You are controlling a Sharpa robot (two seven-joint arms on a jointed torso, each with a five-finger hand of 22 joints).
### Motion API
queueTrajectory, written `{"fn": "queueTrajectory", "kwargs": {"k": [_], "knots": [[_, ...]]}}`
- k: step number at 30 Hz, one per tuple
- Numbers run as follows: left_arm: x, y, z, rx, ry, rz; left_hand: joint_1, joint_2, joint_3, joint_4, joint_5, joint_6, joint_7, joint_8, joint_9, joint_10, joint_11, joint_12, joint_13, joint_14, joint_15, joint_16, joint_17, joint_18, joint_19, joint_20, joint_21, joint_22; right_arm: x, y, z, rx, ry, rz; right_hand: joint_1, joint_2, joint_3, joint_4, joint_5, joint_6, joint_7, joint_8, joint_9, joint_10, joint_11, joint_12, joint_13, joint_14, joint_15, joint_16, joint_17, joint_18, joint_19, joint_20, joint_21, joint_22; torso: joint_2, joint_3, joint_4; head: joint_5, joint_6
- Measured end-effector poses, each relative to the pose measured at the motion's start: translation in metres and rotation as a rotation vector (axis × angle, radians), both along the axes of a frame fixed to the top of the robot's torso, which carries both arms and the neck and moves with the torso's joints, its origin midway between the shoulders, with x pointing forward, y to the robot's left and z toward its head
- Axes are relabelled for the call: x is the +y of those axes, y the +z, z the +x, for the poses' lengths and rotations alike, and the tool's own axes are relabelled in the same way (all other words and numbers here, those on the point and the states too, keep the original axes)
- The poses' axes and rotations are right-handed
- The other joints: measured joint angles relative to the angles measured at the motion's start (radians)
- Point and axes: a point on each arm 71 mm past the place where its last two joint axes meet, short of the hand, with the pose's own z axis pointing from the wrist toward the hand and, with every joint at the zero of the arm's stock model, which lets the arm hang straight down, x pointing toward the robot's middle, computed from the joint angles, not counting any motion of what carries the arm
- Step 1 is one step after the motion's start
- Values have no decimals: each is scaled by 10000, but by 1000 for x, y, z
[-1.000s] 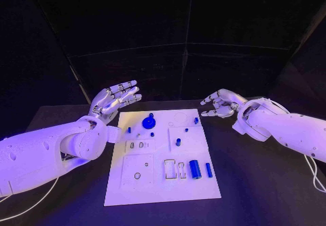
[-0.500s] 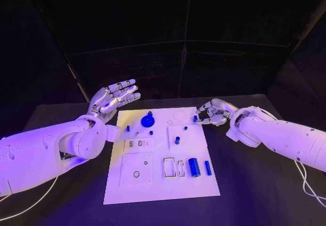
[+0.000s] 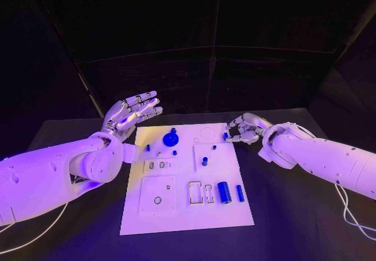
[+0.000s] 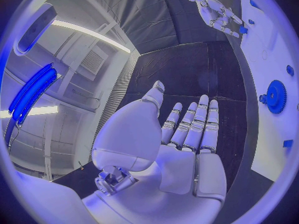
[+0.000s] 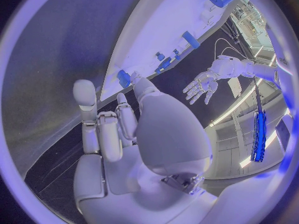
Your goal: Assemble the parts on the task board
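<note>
Left hand spread, empty; blue gear on task board.

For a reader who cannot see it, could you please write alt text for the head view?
A white task board lies on a black table, with small blue parts on it, among them a gear. The right robot hand reaches a small blue piece at the board's far right edge, while the left robot hand is raised, open and holding nothing.
</note>
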Motion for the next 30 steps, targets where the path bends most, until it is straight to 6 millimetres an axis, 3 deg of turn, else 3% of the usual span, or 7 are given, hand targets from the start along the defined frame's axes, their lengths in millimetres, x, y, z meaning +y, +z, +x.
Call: {"fn": "queueTrajectory", "kwargs": {"k": [9,13,18,30], "knots": [[0,0,0,2,-8,-2,0,0,0,0,0,0,0,0,0,0,0,0,0,0,0,0,0,0,0,0,0,0,4,-1,3,7,-69,-2,68,124,40,-40,0,272,-71,139,22,75,-75,51,70,0,0,0,0,0,0,0,0,45,0,5,-1,-12,-17],[-1,0,0,2,-10,-2,0,0,0,0,0,0,0,0,0,0,0,0,0,0,0,0,0,0,0,0,0,0,6,-2,4,62,-105,-30,73,235,43,-99,-382,519,-125,233,41,91,-91,72,80,-21,-21,0,0,0,38,-38,0,44,3,11,5,7,-24],[-1,0,0,2,-13,-4,0,0,0,0,0,0,0,0,0,0,0,0,0,0,0,0,1,1,0,-1,0,0,6,-4,4,154,-133,-104,103,396,137,-193,-548,728,-185,349,51,156,-156,118,91,-38,-38,0,-1,0,75,-75,0,68,4,12,5,28,-37],[-1,0,0,5,-37,-14,0,0,0,0,0,0,0,0,0,0,0,0,0,0,0,0,1,1,-1,-1,0,0,8,-9,4,362,-152,-256,154,452,221,-276,-604,965,-216,399,50,199,-198,160,93,-37,-111,0,7,-1,74,-74,40,69,4,25,5,24,-62]]}}
